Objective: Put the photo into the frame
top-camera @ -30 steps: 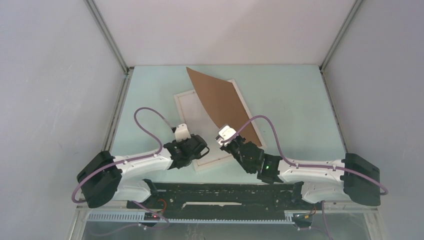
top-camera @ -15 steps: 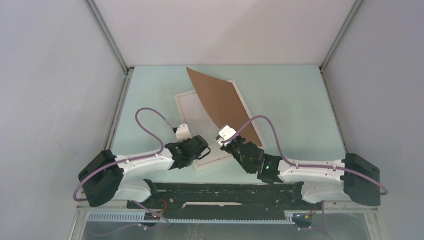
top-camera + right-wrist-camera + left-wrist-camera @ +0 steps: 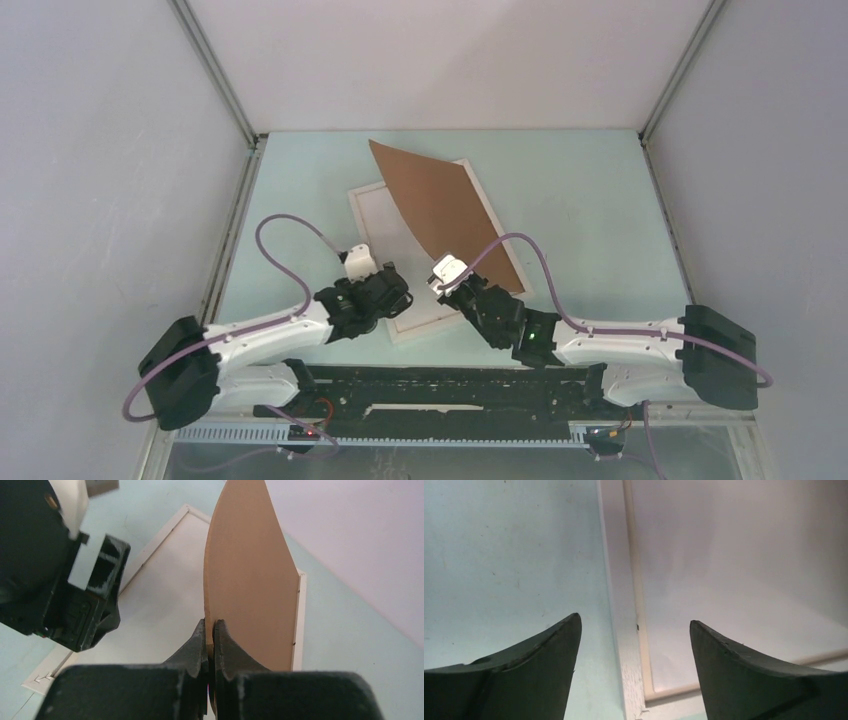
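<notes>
- Found the frame lying flat on the pale green table, about mid-table, its near end swung slightly toward 5 o'clock in the overhead view.
- Noted a pale, blank surface filling the frame's opening. Could not tell whether that was the photo lying face down or only the pane. Saw no printed picture in any view.
- Saw the right gripper pressed together on the near edge of the brown backing board, pinching it between both fingers.
- Saw the backing board raised at that near end and bowed, standing over the frame's right half, its far tip reaching toward 11 o'clock and showing past the frame's far edge from overhead.
- Found the left gripper spread wide with nothing between its fingers, above the frame's left rail close to the near-left corner, at about 7 o'clock from the frame's middle.
- Placed the two grippers just beside each other, the left at 9 o'clock of the right, apart.
</notes>
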